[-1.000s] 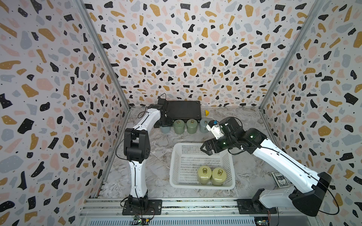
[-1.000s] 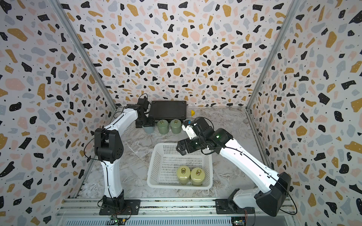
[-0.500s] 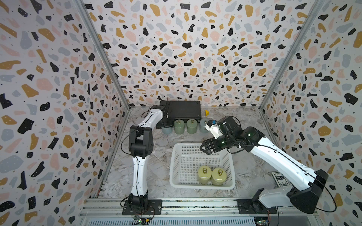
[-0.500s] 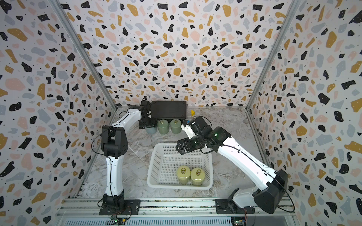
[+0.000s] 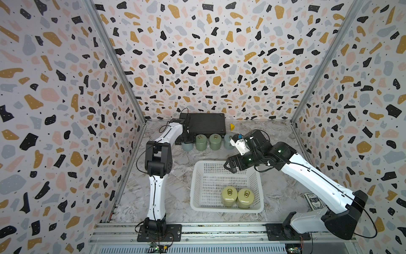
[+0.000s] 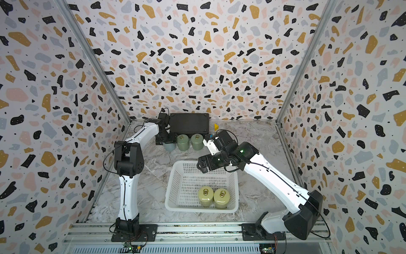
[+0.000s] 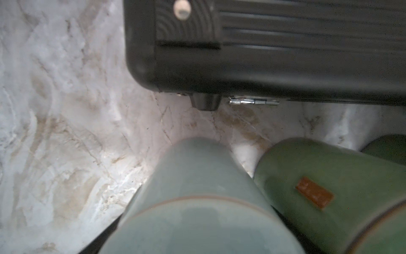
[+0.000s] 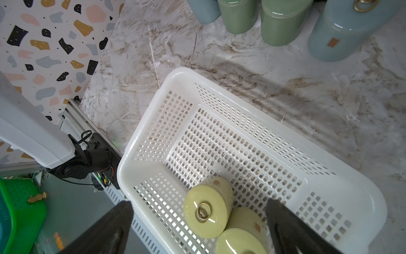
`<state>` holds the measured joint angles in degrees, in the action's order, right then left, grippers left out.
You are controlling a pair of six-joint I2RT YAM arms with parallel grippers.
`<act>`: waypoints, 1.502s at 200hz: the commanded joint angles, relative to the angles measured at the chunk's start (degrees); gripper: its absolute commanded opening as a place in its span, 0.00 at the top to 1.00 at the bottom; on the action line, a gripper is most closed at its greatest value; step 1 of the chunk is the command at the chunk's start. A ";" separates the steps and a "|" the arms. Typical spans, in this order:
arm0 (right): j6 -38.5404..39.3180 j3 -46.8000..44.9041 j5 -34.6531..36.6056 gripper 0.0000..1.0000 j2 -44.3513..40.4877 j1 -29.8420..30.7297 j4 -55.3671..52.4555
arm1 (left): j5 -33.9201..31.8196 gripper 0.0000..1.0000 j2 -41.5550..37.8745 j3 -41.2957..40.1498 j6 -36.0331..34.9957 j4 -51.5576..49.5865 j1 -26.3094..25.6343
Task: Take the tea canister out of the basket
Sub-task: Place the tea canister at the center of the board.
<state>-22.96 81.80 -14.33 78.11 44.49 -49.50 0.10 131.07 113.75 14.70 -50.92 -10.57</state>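
Four canisters [image 5: 214, 141] out on the surface [image 5: 175, 189] beyond the basket [image 5: 219, 209], two yellow canisters [image 5: 229, 195] left inside. Over its far rim the right claw [image 5: 231, 167] hangs open. The left claw [image 5: 186, 140] is at the end blue-grey canister [image 5: 187, 147], grip unclear.

Both top views high, looking down, right wrist close above basket [image 8: 124, 176]

The marble-patterned tabletop [image 5: 175, 193] carries a white basket [image 5: 193, 193], a black case [image 5: 206, 124], four canisters [image 5: 214, 141] lined before it, and a card deck [image 5: 313, 200]
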 commanded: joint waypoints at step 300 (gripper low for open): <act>-8.26 -18.14 9.73 0.01 -12.36 2.09 -13.36 | 18.54 0.00 -58.85 -45.73 7.73 2.79 -22.07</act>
<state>-28.80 65.73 -6.09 67.42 45.82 -60.07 13.80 75.13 70.83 20.40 -48.99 -28.95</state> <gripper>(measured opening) 0.993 0.997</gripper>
